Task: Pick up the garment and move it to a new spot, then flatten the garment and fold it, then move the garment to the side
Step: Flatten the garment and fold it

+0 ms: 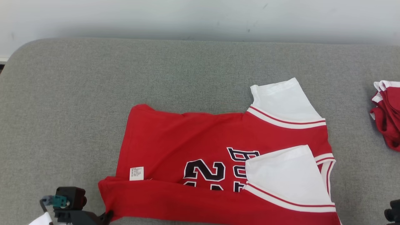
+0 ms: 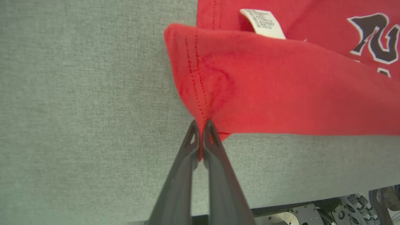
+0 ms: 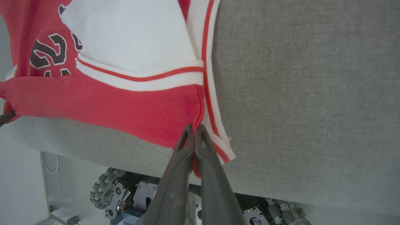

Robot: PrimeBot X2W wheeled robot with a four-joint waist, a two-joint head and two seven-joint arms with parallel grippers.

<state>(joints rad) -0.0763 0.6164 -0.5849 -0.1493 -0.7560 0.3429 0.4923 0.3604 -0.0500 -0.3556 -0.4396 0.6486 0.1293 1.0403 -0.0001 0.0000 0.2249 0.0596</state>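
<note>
The garment (image 1: 193, 147) is a red jersey with white sleeves and dark numbers, lying sideways on the grey table (image 1: 78, 93). Its near long edge is folded up over the body. My left gripper (image 2: 200, 125) is shut on the garment's (image 2: 265, 93) hem corner, which shows at the lower left of the head view by the gripper (image 1: 107, 215). My right gripper (image 3: 193, 128) is shut on the garment's (image 3: 109, 103) near shoulder edge beside the white striped trim. A white care label (image 2: 262, 23) sticks up near the hem.
Another red and white garment (image 1: 387, 115) lies bunched at the table's right edge. A pale wall (image 1: 200, 18) runs behind the table. The robot's wheeled base (image 3: 125, 193) shows below the table's front edge. Bare grey table lies to the left and behind the jersey.
</note>
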